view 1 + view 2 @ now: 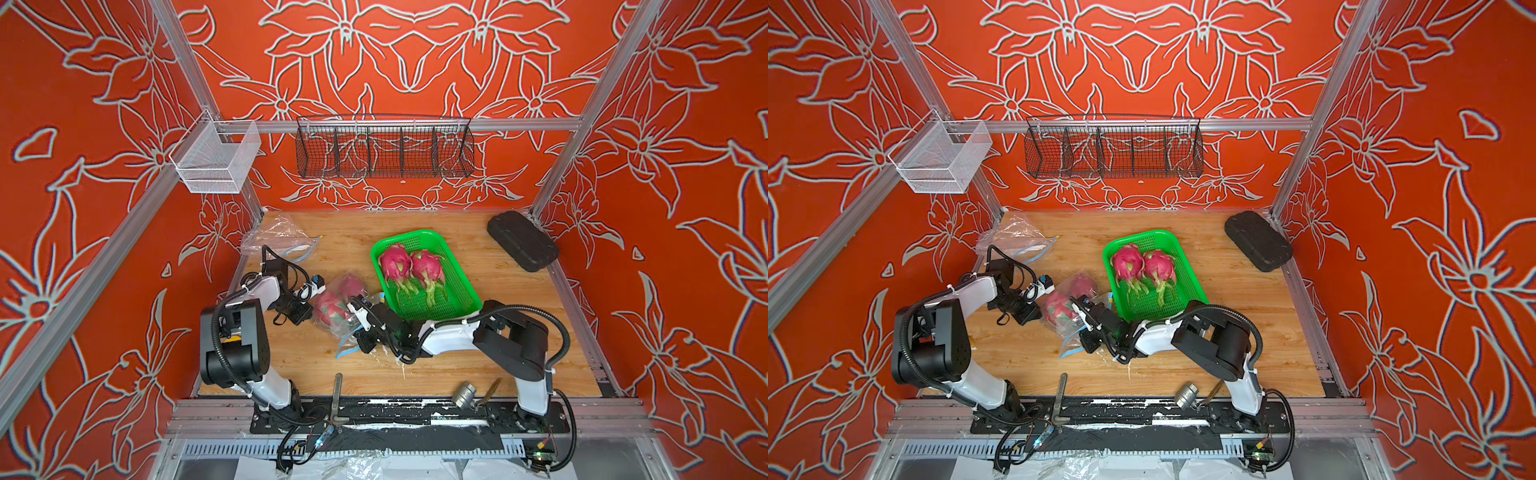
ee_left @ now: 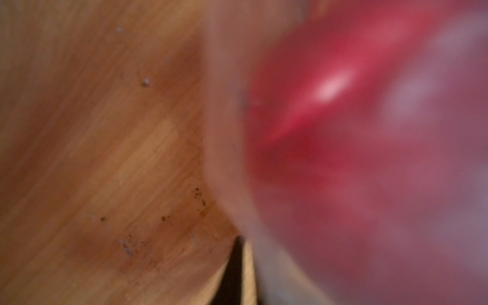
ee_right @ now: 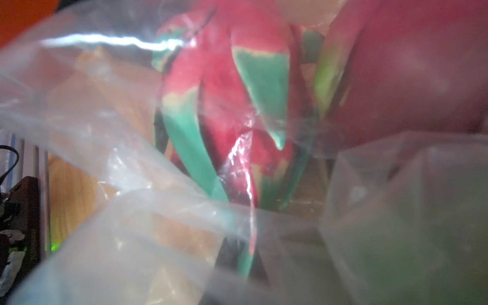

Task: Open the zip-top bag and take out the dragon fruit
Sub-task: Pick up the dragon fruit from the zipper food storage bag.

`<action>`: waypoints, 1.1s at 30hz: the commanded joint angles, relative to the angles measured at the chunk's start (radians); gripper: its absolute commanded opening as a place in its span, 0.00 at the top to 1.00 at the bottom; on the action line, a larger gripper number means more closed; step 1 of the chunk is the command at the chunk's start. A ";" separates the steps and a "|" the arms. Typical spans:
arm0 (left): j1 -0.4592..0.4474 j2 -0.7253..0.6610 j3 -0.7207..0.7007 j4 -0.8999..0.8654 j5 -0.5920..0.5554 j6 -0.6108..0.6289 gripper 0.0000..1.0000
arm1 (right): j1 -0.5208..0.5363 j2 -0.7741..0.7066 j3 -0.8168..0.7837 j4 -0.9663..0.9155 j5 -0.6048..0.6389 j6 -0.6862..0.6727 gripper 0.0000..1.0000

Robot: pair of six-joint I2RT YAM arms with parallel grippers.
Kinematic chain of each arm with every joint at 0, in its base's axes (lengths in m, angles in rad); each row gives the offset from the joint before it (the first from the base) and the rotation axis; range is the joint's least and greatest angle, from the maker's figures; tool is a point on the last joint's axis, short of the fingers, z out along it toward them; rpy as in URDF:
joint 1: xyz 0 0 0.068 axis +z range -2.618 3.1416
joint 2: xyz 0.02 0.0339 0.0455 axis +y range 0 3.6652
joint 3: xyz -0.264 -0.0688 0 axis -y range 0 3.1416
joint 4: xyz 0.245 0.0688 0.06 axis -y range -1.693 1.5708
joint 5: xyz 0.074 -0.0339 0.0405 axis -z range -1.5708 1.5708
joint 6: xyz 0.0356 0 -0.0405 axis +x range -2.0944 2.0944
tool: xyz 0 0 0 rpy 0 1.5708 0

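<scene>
Pinching at clear plastic, the right gripper (image 1: 358,309) sits with its jaws drawn narrow on the zip-top bag (image 1: 341,330), just beside the near left corner of the green tray (image 1: 419,235). From that arm's wrist camera, crumpled film fills the picture. Behind it show two bagged dragon fruit (image 3: 224,105), magenta with green scales.

The left gripper (image 1: 312,286) is on the side of the bag away from the tray, jaws closed, its tips touching the plastic. I cannot tell whether any film is caught between them. Its wrist camera gives only a red blur of fruit pressed close, with the wooden table (image 2: 92,158) alongside.

The bag lies on the table to the left of the tray, its plastic right against the tray's rim. Two fruit sit inside it, one (image 1: 328,309) nearer the arms and one (image 1: 351,286) further back. The blue zip edge (image 1: 345,351) trails out on the near side.

Two loose dragon fruit (image 1: 395,262) (image 1: 428,268) lie in the tray, side by side and touching, with their leafy ends toward the arms.

Well apart from the tray, toward the far left, a second clear bag (image 1: 278,237) lies crumpled. To the tray's far right, a black foam pad (image 1: 521,241) rests in the corner.
</scene>
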 commanded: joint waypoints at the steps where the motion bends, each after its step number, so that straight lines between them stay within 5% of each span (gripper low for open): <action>1: -0.004 0.002 -0.001 0.062 -0.029 -0.031 1.00 | 0.009 -0.078 -0.026 0.003 0.000 0.014 0.88; 11: 0.013 -0.075 -0.014 -0.032 0.003 0.019 1.00 | 0.019 -0.109 -0.018 -0.069 0.072 0.009 0.68; 13: 0.029 -0.128 -0.020 -0.111 0.025 0.079 1.00 | 0.022 -0.112 -0.014 -0.077 0.086 0.000 0.72; 16: 0.043 -0.216 -0.055 -0.219 0.050 0.176 0.77 | 0.022 -0.115 -0.018 -0.059 0.094 -0.006 0.98; 19: 0.040 -0.290 -0.112 -0.274 0.105 0.258 0.44 | 0.024 -0.113 -0.011 -0.055 0.093 -0.010 1.00; 21: 0.029 -0.320 -0.151 -0.241 0.134 0.272 0.33 | 0.028 -0.115 -0.010 -0.054 0.098 -0.012 1.00; 27: -0.038 -0.250 -0.180 -0.063 0.106 0.172 0.33 | 0.037 -0.164 -0.052 -0.027 0.126 0.000 1.00; 33: -0.064 -0.125 -0.124 0.008 0.066 0.057 0.50 | 0.048 -0.170 -0.062 -0.005 0.133 -0.006 1.00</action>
